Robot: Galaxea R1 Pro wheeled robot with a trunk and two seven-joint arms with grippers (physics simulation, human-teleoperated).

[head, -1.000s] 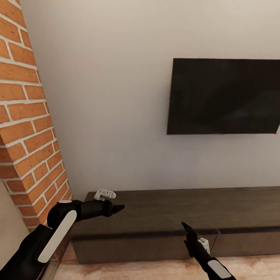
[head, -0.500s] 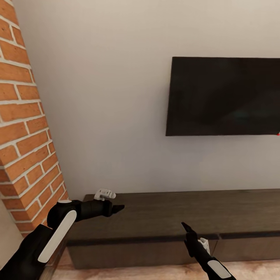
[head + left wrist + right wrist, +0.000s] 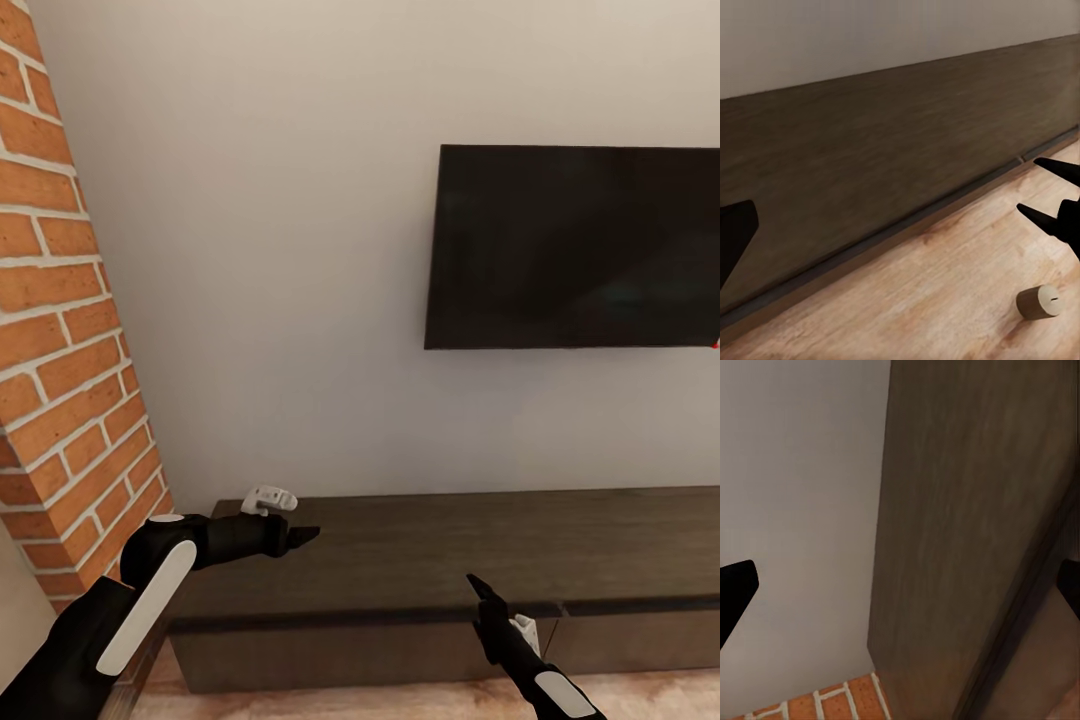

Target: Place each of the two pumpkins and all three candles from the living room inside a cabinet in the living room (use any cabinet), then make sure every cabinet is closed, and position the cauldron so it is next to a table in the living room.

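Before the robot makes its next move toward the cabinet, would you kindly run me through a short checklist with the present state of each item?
1. Cabinet in front of the robot: ok, its long dark top spans the head view.
2. Drawer fronts shut: ok for the visible stretch; the rest cannot tell.
3. A candle located: ok, it stands upright on the wood floor in the left wrist view.
4. Left gripper empty: ok, it holds nothing; open or shut cannot tell.
5. Right gripper empty and open: ok, its fingers are spread with nothing between.
6. Pumpkins and cauldron located: cannot tell.

Long dark cabinet (image 3: 450,560) closed; candle (image 3: 1038,301) standing on floor.
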